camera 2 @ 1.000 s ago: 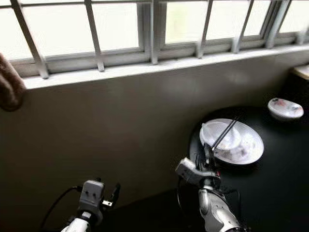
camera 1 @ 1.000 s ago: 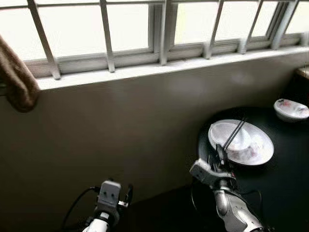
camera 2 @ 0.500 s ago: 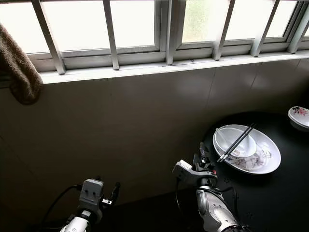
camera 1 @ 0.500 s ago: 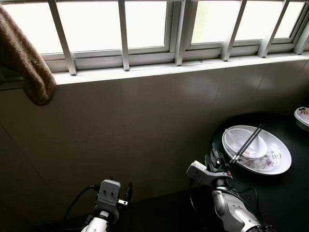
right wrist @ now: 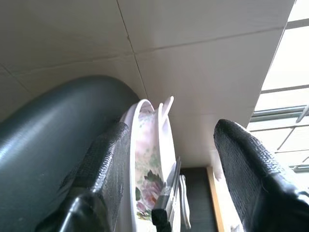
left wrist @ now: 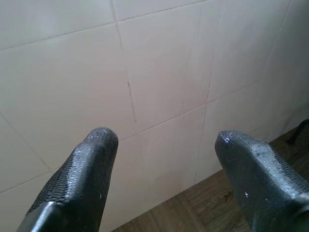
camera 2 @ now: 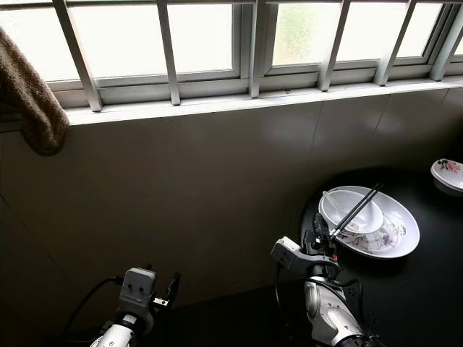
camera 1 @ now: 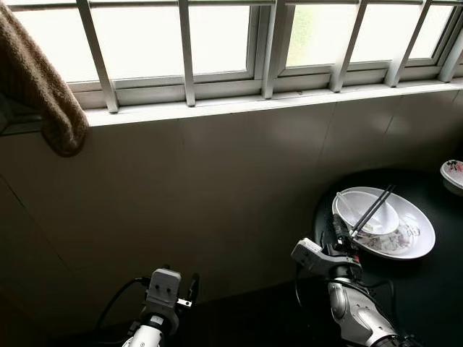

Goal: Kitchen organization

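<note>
An oval white plate (camera 1: 416, 235) with a flower pattern lies on the dark round table (camera 1: 434, 289). A white bowl (camera 1: 376, 220) rests on it, with a white spoon (camera 1: 346, 206) inside and black chopsticks (camera 1: 372, 210) laid across. My right gripper (camera 1: 337, 230) is open at table height, just short of the plate's near left rim. In the right wrist view the plate edge (right wrist: 145, 159) stands between the open fingers (right wrist: 104, 164). My left gripper (left wrist: 166, 137) is open and low, facing the tiled wall.
A small flowered dish (camera 1: 453, 173) sits at the table's far right. A tiled wall (camera 1: 217, 188) runs under the barred window sill (camera 1: 253, 105). A brown towel (camera 1: 40, 87) hangs at upper left. Wooden floor (left wrist: 193, 208) meets the wall's foot.
The camera has swung and steadied, shifting the whole scene. My right gripper has moved a little right, closer to the plate's rim. The left arm has stayed put.
</note>
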